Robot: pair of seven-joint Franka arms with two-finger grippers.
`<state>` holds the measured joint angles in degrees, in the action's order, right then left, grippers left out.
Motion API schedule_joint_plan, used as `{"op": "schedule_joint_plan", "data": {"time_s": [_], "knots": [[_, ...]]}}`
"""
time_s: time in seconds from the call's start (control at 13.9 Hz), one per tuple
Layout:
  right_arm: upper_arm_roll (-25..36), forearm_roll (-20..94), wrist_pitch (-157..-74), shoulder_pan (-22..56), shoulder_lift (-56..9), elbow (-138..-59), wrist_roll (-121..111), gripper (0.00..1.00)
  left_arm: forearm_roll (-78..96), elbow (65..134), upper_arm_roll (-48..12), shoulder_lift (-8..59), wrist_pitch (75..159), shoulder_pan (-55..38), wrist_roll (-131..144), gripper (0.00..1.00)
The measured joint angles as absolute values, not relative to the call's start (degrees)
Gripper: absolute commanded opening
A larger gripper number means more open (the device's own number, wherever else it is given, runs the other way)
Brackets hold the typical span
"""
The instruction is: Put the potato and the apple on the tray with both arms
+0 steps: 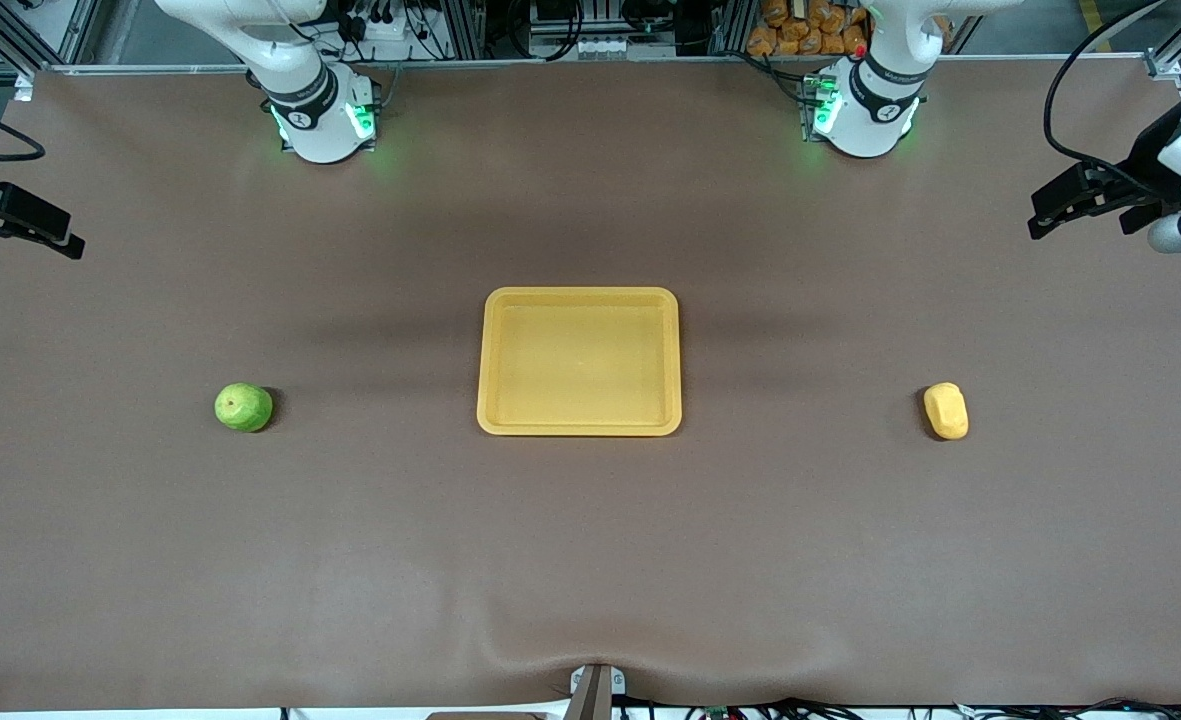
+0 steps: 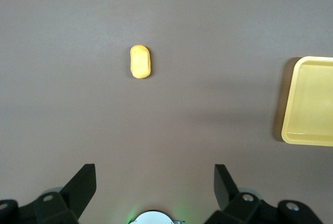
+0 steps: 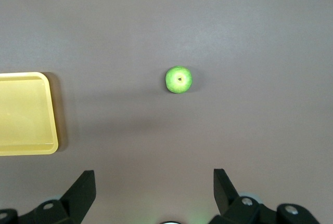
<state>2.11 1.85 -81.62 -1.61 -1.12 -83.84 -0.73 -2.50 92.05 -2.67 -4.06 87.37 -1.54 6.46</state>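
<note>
The left gripper [image 2: 155, 190] is held high over the table's edge at the left arm's end, its fingers spread wide and empty; the right gripper [image 3: 154, 193] is held the same way at the right arm's end, fingers likewise apart with nothing between them. From the left gripper, the potato [image 1: 946, 410] is found on the table toward the tray [image 1: 580, 428], its long axis set roughly in line with the reach and crosswise to the finger gap, so little wrist turn seems needed. The apple [image 1: 243, 407] is matched to the right gripper in the same manner. The tray is centred between both items, well apart from each.
</note>
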Motion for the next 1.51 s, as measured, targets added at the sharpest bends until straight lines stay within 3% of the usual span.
{"op": "schedule_joint_plan", "data": {"time_s": [0.72,1.51], "knots": [[2.1,1.8,-81.7,-1.6,-1.1,-83.8,-0.7,1.0,-2.5,94.3,-2.7,0.6,89.2,-1.2,6.5,1.0],[2.1,1.8,-82.0,-1.7,-1.1,-83.9,-0.7,1.0,-2.5,108.0,-2.8,1.5,106.0,0.5,6.7,1.0]]}}
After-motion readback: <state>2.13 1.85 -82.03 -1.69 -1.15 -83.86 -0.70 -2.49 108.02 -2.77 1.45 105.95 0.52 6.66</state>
